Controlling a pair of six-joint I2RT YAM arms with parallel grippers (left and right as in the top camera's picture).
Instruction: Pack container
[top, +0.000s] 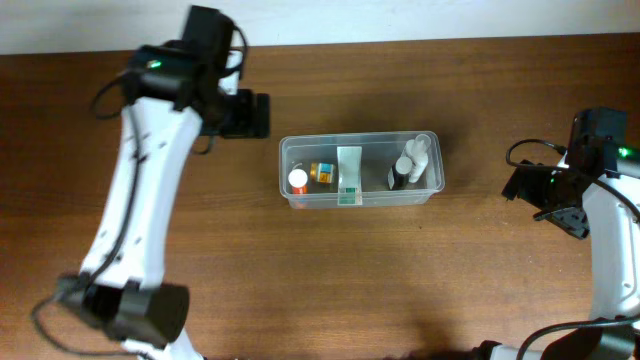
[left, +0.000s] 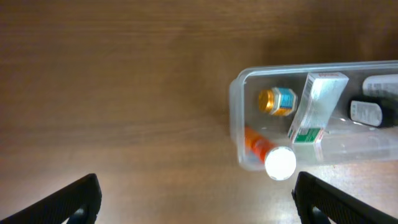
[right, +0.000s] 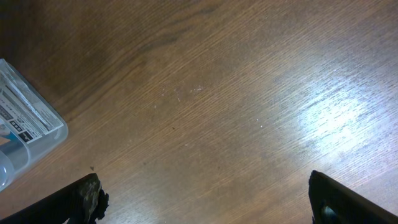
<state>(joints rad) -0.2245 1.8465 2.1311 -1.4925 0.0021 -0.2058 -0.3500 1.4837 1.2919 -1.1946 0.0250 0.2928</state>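
The clear plastic container (top: 430, 185) sits mid-table. It holds an orange bottle with a white cap (top: 298, 181), a small gold-capped bottle (top: 323, 172), a white and green box (top: 349, 172), a dark bottle (top: 398, 179) and a white bottle (top: 417, 154). The left wrist view shows its left end (left: 235, 118) with the orange bottle (left: 267, 152), the gold-capped bottle (left: 278, 101) and the box (left: 315, 107). My left gripper (left: 198, 199) is open and empty, left of the container. My right gripper (right: 208, 199) is open and empty over bare table; a container corner (right: 43, 134) shows at its left.
The wooden table (top: 330, 280) runs to a pale wall at the back. My left arm (top: 140, 190) stretches along the left side. My right arm (top: 600, 210) stands at the right edge.
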